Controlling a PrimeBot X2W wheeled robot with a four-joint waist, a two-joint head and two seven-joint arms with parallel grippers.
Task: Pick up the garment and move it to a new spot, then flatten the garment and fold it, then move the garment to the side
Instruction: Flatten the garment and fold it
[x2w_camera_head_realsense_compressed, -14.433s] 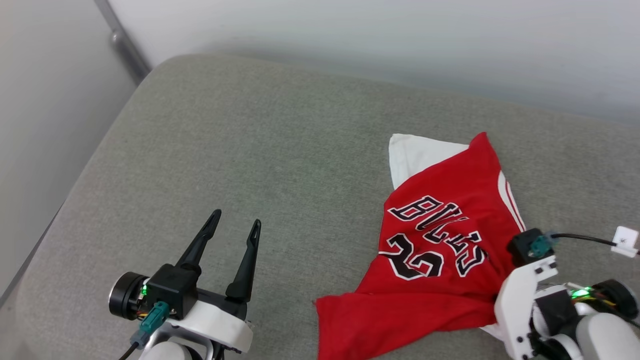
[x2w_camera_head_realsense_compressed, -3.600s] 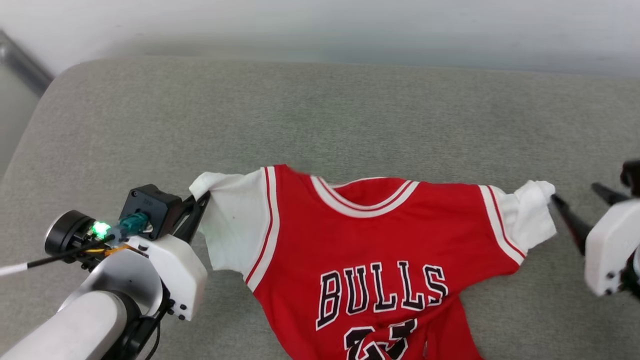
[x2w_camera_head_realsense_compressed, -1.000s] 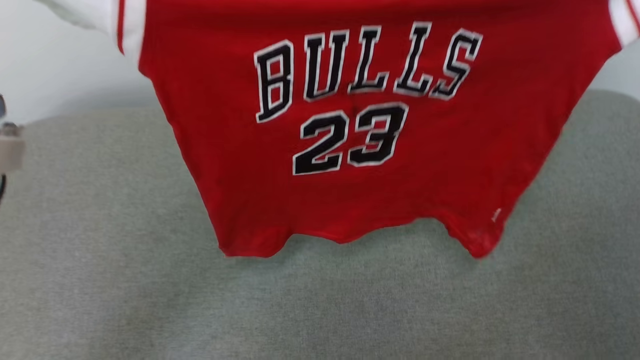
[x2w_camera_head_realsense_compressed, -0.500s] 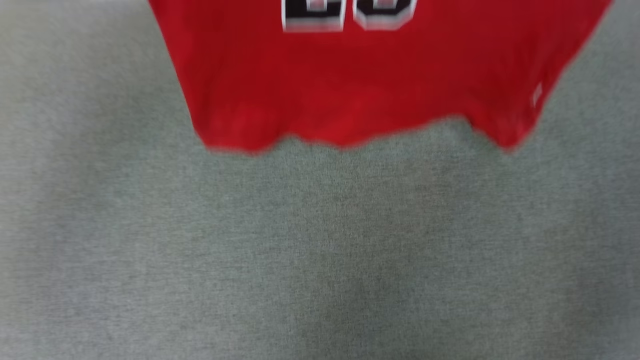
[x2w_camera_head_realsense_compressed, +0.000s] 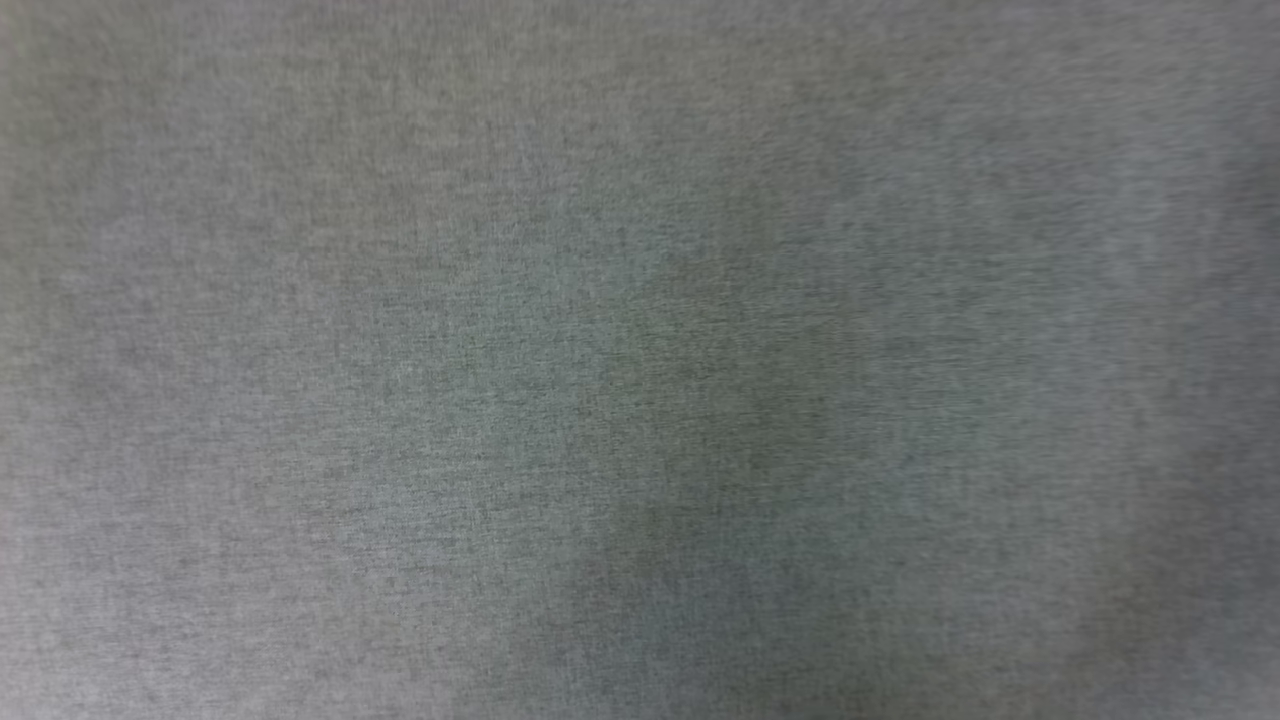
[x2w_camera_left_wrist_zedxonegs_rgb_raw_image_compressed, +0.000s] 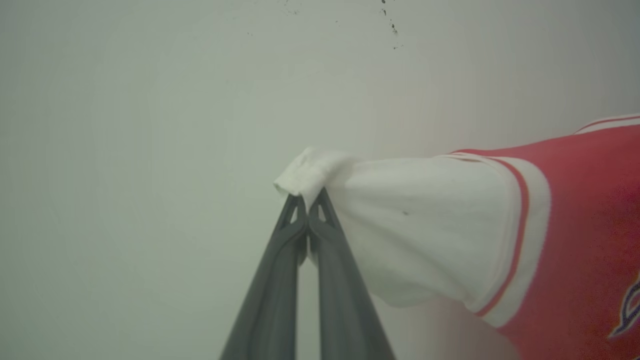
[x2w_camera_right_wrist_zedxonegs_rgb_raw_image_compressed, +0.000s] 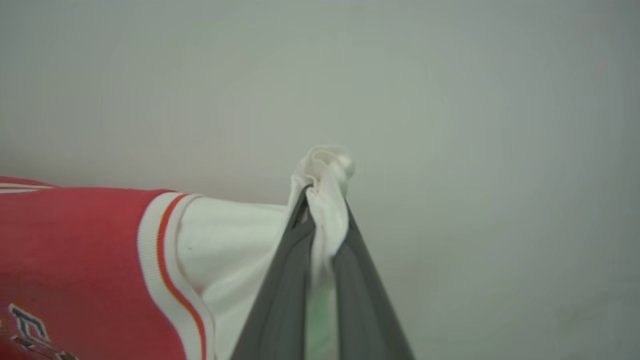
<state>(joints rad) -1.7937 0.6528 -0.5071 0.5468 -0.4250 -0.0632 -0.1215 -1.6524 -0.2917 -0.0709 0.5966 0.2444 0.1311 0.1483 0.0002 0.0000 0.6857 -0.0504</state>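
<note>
The left gripper (x2w_camera_left_wrist_zedxonegs_rgb_raw_image_compressed: 307, 198) is clamped shut on the bunched end of a white sleeve (x2w_camera_left_wrist_zedxonegs_rgb_raw_image_compressed: 425, 225) of the garment (x2w_camera_left_wrist_zedxonegs_rgb_raw_image_compressed: 580, 225); the right gripper (x2w_camera_right_wrist_zedxonegs_rgb_raw_image_compressed: 316, 192) is likewise pinched tight on the opposite sleeve (x2w_camera_right_wrist_zedxonegs_rgb_raw_image_compressed: 235, 240), with cloth wadded between its fingers; the garment hangs in the air, spread between the two arms against a pale wall (x2w_camera_left_wrist_zedxonegs_rgb_raw_image_compressed: 125, 125). The head view, blurred, gives grey upholstery (x2w_camera_head_realsense_compressed: 640, 360); where the hem hangs and how high it is above that surface cannot be told. Findings on risk: each hold takes only a small wad at the very cuff; the whole weight appears to hang from those two points, and a jerk or swing in transfer could draw the cloth out of one pinch; the garment would then drop lopsided and crumple, losing its spread. Drawing the arms further apart could strain the sleeve seams or slip a grip; bringing them closer would let the chest sag and crease on landing. Lowering without a clear sight of the hem risks laying it doubled under, or off the chosen spot; slow, level travel is advised, hem down first.
</note>
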